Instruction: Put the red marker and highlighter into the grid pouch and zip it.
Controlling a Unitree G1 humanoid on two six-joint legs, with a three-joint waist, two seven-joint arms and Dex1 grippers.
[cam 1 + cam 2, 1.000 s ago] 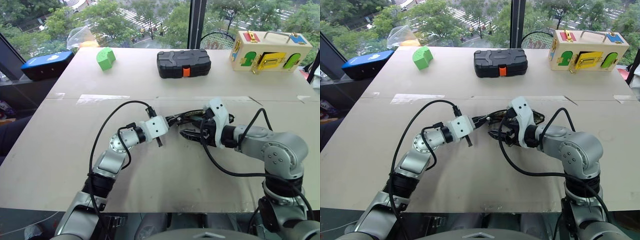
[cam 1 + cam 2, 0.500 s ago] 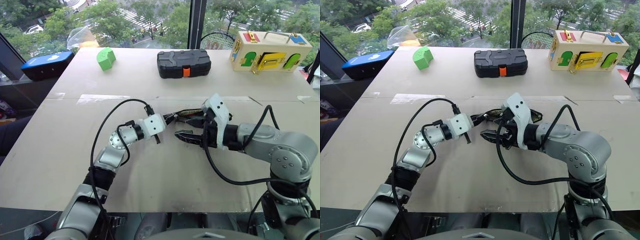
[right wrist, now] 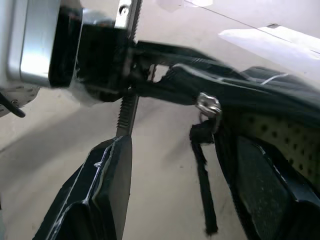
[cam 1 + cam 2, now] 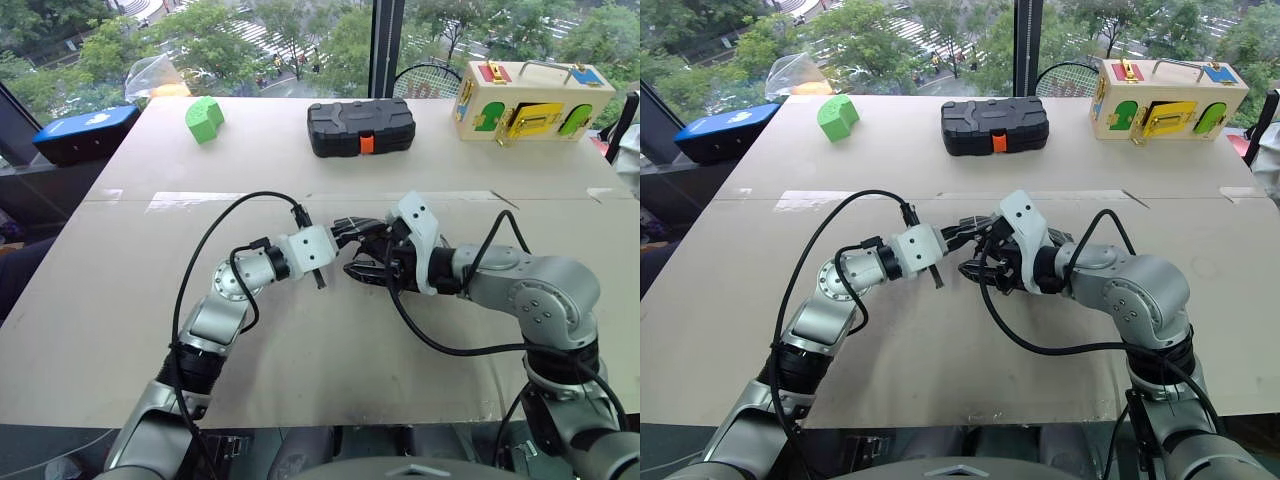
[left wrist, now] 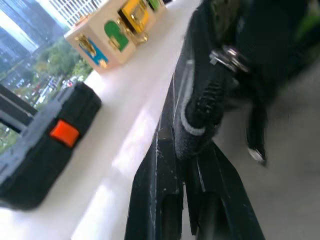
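Observation:
The grid pouch (image 4: 375, 232) is held just above the middle of the table, mostly covered by my two grippers. My left gripper (image 4: 340, 234) is shut on the pouch's left end, its fingers (image 5: 175, 165) pinching the fabric beside the zipper. The metal zipper pull (image 3: 207, 105) and its black cord (image 3: 202, 170) hang between the spread fingers (image 3: 112, 180) of my right gripper (image 4: 360, 252), which is open and touches neither. The red marker and the highlighter are hidden.
At the back of the table stand a black hard case with an orange latch (image 4: 361, 127), a green block (image 4: 204, 118) and a wooden latch box (image 4: 535, 100). A blue flat object (image 4: 85, 130) lies off the table's far left corner.
The view has shifted a little. My right gripper has edged slightly toward the left gripper, and the left keeps its grip on the pouch's end.

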